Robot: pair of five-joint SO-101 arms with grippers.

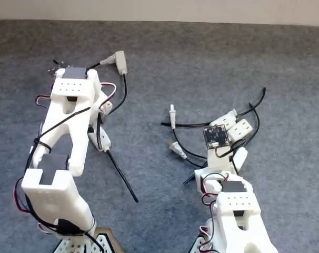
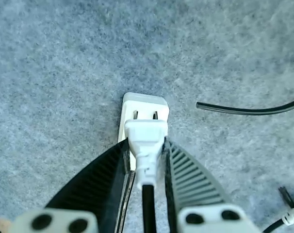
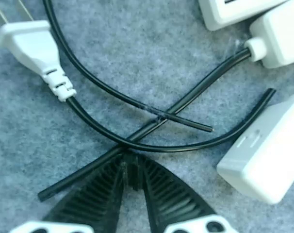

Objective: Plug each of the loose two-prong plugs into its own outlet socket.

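I see L gripper (image 2: 146,143) clamped on plug (image 2: 146,131), prongs partway into socket (image 2: 144,103). R gripper (image 3: 132,167) pinched closed w/ nothing held, beside crossed cords (image 3: 156,116); loose plug (image 3: 33,41) nearby.

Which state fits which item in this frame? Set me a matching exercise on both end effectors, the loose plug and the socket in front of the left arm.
Column one:
1. left end effector
2. right end effector
3. loose plug
4. outlet socket

Column two:
A. lies free on the carpet, prongs bare
B. shut on the held plug
C. shut, tips at the crossing black cords
D. held plug's prongs at its slots

Pairs: 1-B, 2-C, 3-A, 4-D.
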